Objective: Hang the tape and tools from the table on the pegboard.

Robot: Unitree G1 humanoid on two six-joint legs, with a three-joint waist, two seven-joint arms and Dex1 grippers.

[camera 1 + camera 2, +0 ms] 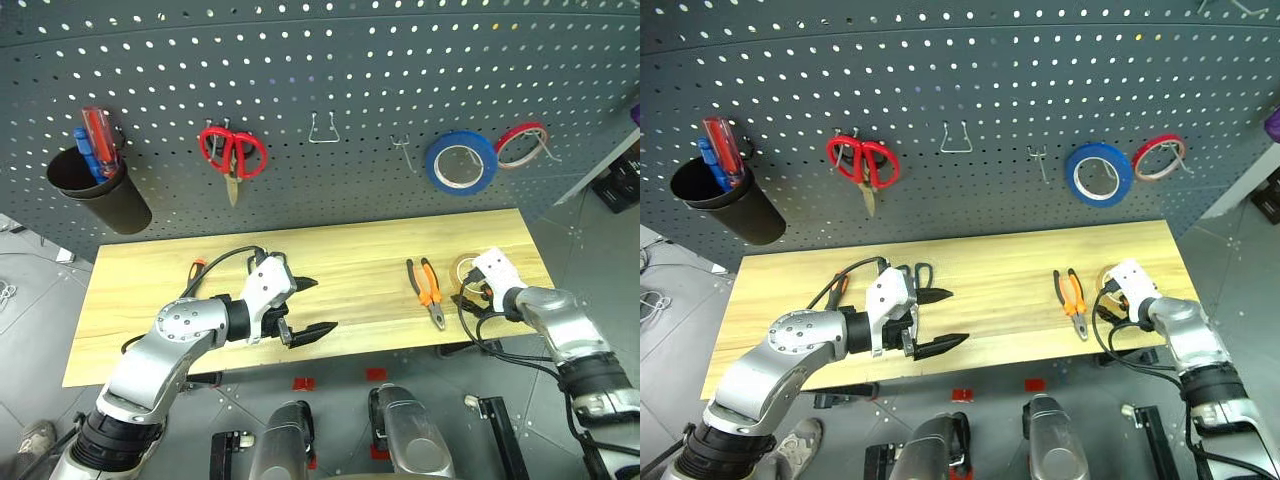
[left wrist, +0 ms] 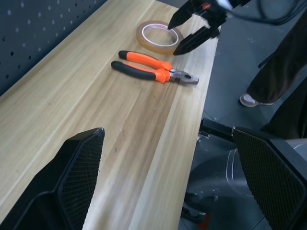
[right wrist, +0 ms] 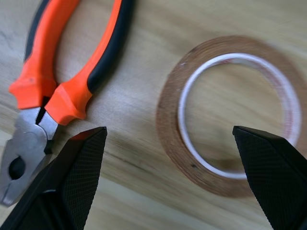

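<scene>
the right gripper (image 3: 168,158) hangs low over the tape (image 3: 230,115) near the right end of the table (image 1: 150,290), fingers spread wide and holding nothing. the tan ring lies flat on the wood, just beside the pliers (image 1: 426,288), which lie a little toward the middle with their orange-black handles pointing at the pegboard (image 1: 350,70).

the step in hand looks like the pick-up of the tape. in the right wrist view one finger sits over the gap between pliers and ring while the other is over the ring's right wall, so the spread doesn't clear the roll. to do it well, i'd keep the near finger off the pliers' head, and close across the ring's wall rather than scraping its flat face. a flat ring may slide on the wood, so a slow close seems wise.

the left gripper (image 1: 305,310) is also wide open and empty, over the front edge left of the middle; behind it, dark scissor handles (image 1: 923,273) and an orange screwdriver tip (image 1: 198,266) peep out. bare hooks (image 1: 322,130) wait between the red scissors (image 1: 232,153) and the blue roll (image 1: 461,162).
</scene>
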